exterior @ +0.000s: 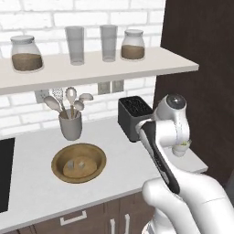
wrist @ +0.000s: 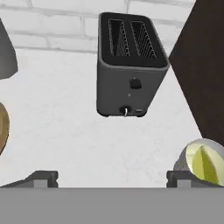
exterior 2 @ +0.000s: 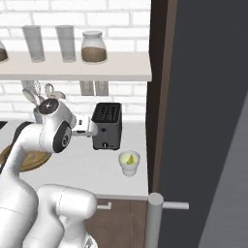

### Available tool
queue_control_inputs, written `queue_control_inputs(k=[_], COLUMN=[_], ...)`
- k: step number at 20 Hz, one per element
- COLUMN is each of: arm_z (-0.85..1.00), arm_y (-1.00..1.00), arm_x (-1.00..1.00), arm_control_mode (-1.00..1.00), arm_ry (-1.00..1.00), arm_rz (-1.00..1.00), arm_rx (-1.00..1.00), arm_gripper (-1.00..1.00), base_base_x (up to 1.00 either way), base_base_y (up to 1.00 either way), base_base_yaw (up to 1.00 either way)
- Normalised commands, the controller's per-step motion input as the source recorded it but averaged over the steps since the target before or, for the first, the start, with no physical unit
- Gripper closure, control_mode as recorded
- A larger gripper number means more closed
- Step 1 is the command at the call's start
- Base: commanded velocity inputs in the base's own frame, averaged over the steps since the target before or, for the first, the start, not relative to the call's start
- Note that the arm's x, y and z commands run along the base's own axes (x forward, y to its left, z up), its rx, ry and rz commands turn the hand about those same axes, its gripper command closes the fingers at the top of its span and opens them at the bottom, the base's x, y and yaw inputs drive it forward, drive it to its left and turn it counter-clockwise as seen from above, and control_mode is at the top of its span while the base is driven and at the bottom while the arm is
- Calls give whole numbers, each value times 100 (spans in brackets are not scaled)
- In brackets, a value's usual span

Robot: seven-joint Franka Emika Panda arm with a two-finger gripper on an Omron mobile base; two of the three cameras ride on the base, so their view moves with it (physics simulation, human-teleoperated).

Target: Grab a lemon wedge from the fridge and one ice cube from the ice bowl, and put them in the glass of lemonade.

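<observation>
My gripper (wrist: 111, 180) is open, its two tips wide apart with nothing between them. It hovers over the counter, pointing at the toaster (wrist: 131, 65). The glass of lemonade (wrist: 202, 161) stands at the lower right of the hand view, just beyond the right fingertip. A yellow-green lemon wedge (wrist: 209, 165) sits inside it. The same glass (exterior 2: 129, 162) stands near the counter's right end, beside the open grey fridge (exterior 2: 208, 111). The wooden ice bowl (exterior: 78, 162) lies to the left with ice cubes (exterior: 81, 164) in it, partly hidden by my arm in the right base view.
The black toaster (exterior: 134, 116) stands against the brick wall. A grey utensil cup (exterior: 71, 124) is behind the bowl. The shelf (exterior: 91, 68) above carries two jars and two tall glasses. The fridge's bar handle (exterior 2: 156, 218) juts out at the lower right.
</observation>
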Motion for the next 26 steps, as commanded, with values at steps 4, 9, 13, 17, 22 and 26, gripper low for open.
queue_control_inputs(k=[4,9,13,17,22,26], arm_z=[20,6,0,0,-7,-33], arm_y=[100,100,100,100,100,90], arm_x=[-37,-40,-41,-34,6,38], arm_control_mode=[-100,-100,-100,-100,-100,-100], arm_ry=[-4,-1,0,1,2,15], arm_rz=[24,25,27,27,20,10], arm_rx=[-9,-8,-8,-8,-10,-13], arm_gripper=[-100,-100,-100,-100,-100,-100], base_base_x=[0,0,0,0,0,0], base_base_y=[0,0,0,0,0,0], base_base_yaw=[0,0,0,0,0,0])
